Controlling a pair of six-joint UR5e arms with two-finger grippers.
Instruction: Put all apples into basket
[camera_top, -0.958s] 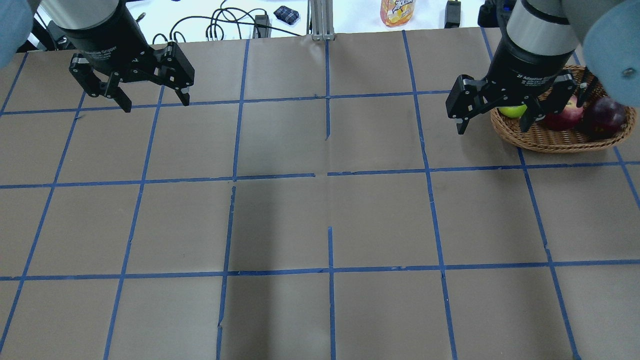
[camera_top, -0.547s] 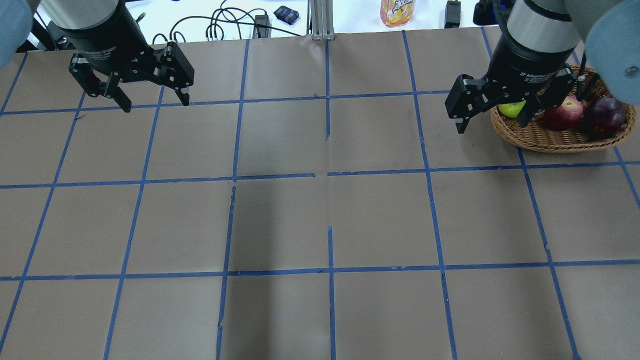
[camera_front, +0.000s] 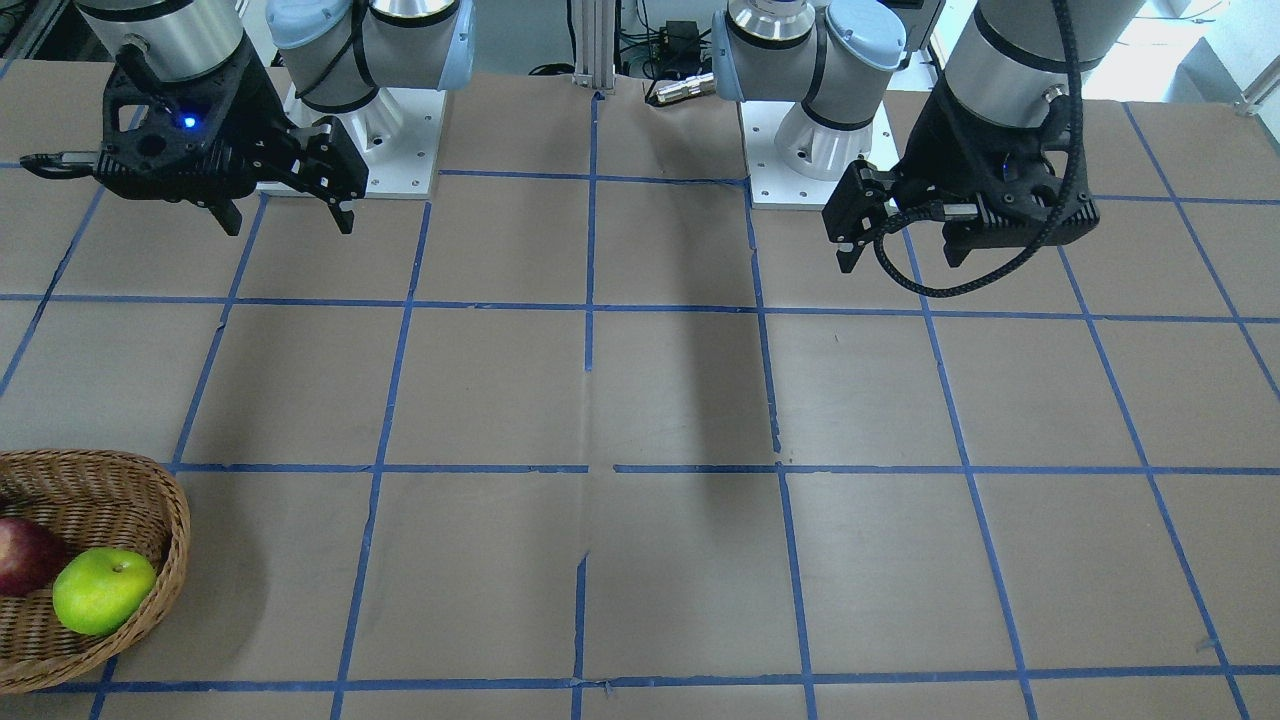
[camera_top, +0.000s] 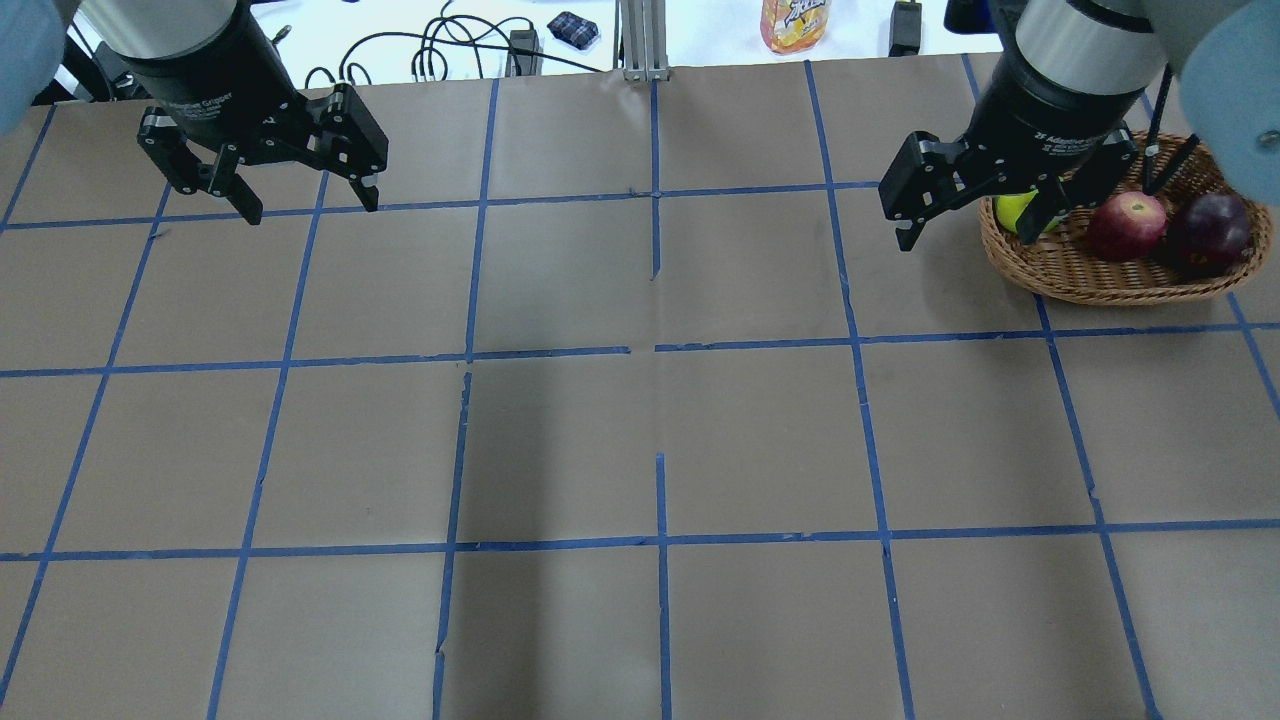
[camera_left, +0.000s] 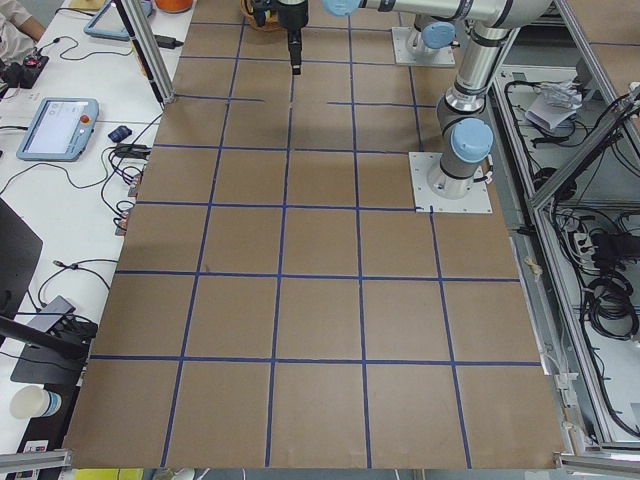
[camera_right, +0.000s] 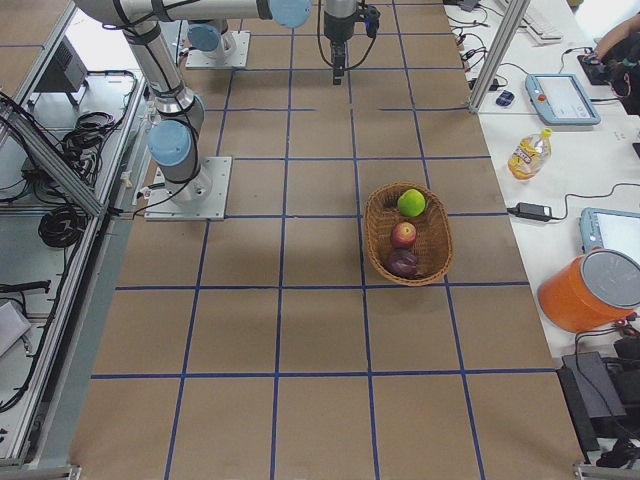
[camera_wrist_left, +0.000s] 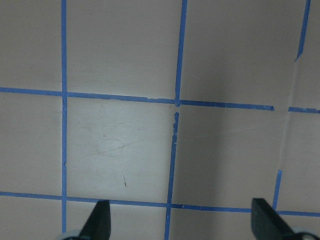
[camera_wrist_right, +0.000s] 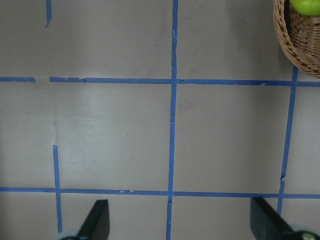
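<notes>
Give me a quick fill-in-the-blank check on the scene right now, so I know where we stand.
The basket holds ____ apples.
The left tool and right tool both stand ____, gripping nothing.
Between the green apple and maroon apple lies the ____ one.
Missing words: three; open; red.

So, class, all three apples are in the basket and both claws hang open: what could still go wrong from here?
1. The green apple lies at one end of the shallow basket, close to its rim; a knock might roll it out.
2. The right claw hangs open, and in the overhead view it overlaps that end of the basket; if it swung across low, a finger might clip the rim.
</notes>
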